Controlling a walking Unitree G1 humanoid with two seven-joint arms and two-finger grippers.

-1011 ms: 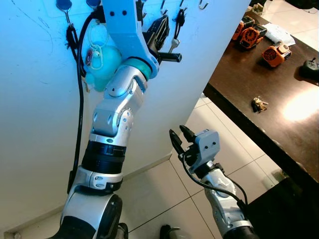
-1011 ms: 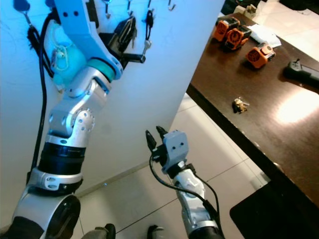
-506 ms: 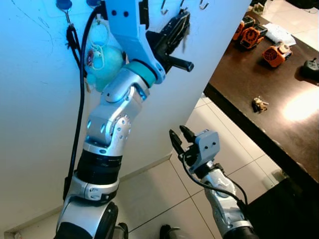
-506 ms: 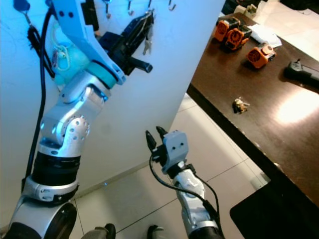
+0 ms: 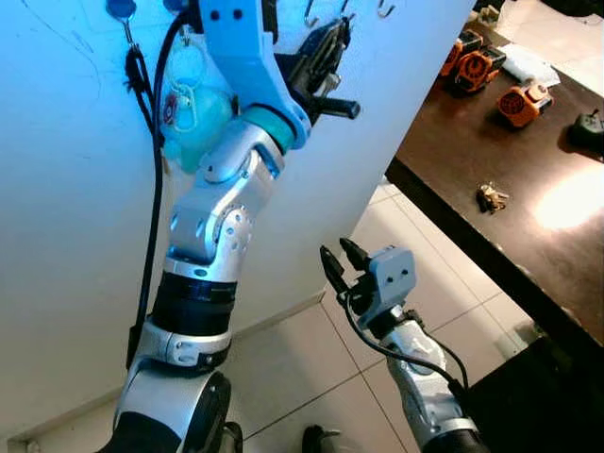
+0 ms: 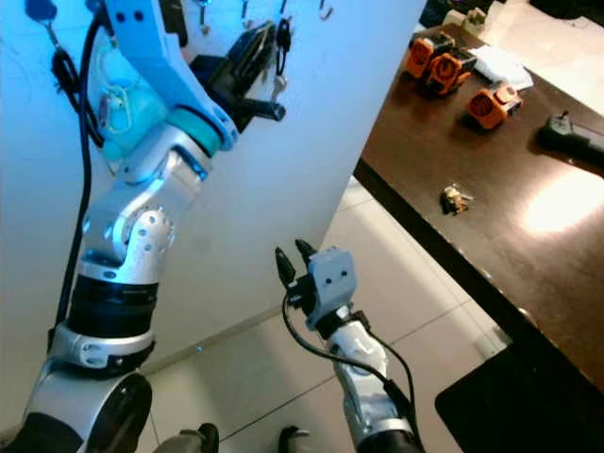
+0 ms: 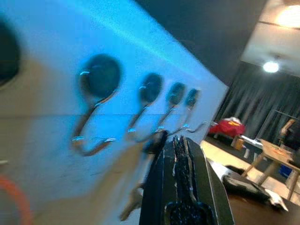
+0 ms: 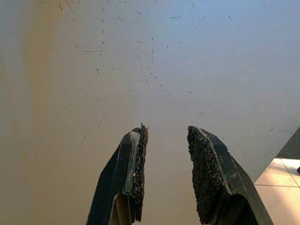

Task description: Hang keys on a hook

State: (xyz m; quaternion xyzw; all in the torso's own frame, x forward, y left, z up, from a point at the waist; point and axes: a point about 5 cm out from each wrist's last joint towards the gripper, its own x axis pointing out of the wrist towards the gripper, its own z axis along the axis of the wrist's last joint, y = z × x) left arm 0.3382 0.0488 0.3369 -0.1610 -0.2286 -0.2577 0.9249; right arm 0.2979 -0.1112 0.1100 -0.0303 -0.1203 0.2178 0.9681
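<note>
Since a moment ago left pincer [image 5: 332, 40] drops back slightly by hooks [image 7: 140, 115] — fingers together; keys [image 6: 278, 57] hang there. Right pincer [image 5: 337, 257] idle, fingers apart.

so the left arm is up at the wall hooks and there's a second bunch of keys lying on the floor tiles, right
Not quite. The left gripper is up at the wall hooks, but the second bunch of keys lies on the dark table, not on the floor tiles, as the left eye view shows.
</note>
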